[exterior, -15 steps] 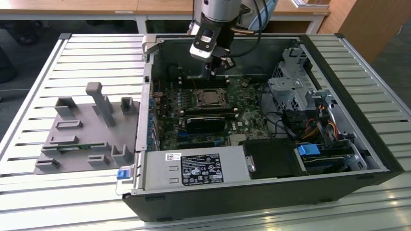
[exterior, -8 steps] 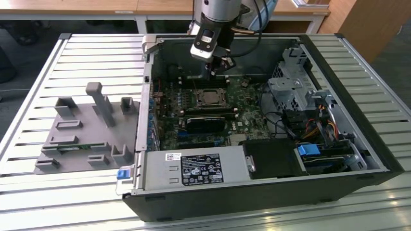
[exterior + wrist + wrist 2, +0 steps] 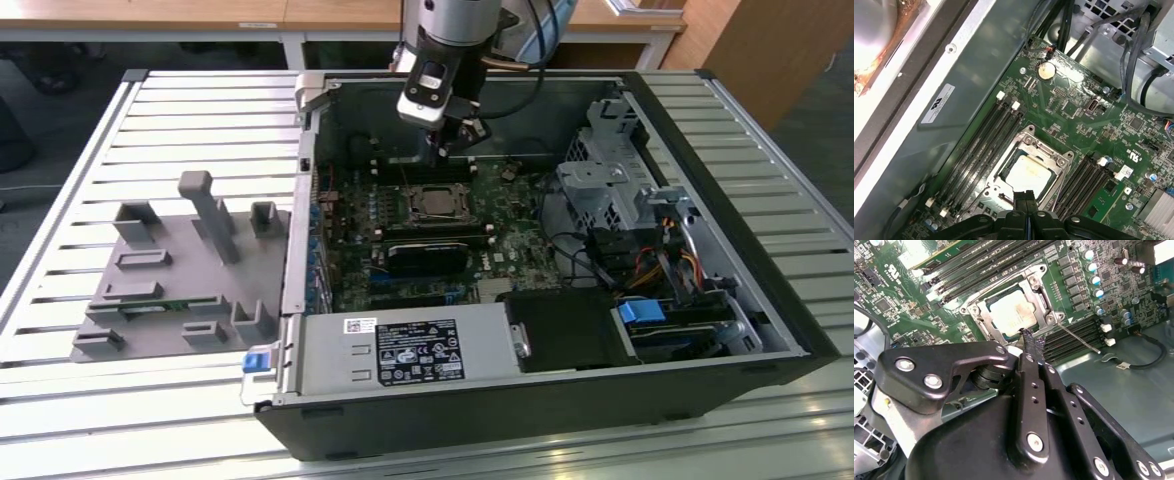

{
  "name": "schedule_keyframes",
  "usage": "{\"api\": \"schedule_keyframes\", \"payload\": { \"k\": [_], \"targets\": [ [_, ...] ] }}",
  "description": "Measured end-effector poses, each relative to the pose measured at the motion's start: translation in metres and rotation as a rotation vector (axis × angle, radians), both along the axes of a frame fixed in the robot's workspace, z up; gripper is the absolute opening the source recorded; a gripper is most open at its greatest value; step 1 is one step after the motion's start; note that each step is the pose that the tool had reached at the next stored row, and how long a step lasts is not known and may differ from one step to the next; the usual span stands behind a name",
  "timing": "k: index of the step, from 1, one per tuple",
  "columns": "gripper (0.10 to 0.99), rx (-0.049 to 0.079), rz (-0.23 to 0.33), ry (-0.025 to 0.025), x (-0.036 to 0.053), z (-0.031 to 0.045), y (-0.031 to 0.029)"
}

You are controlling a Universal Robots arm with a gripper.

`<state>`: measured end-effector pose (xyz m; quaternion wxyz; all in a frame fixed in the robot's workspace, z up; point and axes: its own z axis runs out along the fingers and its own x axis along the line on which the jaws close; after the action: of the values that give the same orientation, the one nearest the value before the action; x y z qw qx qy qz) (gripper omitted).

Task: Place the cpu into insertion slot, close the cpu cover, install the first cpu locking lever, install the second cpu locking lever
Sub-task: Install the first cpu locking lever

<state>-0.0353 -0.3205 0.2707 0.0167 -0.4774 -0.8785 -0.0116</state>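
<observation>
The cpu (image 3: 1011, 314) lies beneath the closed pincer (image 3: 1031, 340).

Exterior view overlooks the case (image 3: 561, 405); both wrist views closely share the cpu (image 3: 1011, 314).

Pincer (image 3: 1030, 338) (fingers together) at cpu cover (image 3: 1044, 307) edge.

The cpu (image 3: 1026, 174) sits in the insertion slot (image 3: 1002, 169) under the cpu cover (image 3: 1050, 156), memory slots (image 3: 981, 150) on both sides (the gripper (image 3: 1026, 196) just above one edge). A fixture (image 3: 174, 270) lies beside the computer case (image 3: 534, 420), on the exterior view's left.
</observation>
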Motion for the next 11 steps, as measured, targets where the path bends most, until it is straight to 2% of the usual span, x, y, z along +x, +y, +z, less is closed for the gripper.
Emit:
{"api": "schedule_keyframes", "payload": {
  "k": [11],
  "targets": [
    [0.110, 0.000, 0.028, 0.0001, 0.0000, 0.0000, 0.0000]
  ]
}}
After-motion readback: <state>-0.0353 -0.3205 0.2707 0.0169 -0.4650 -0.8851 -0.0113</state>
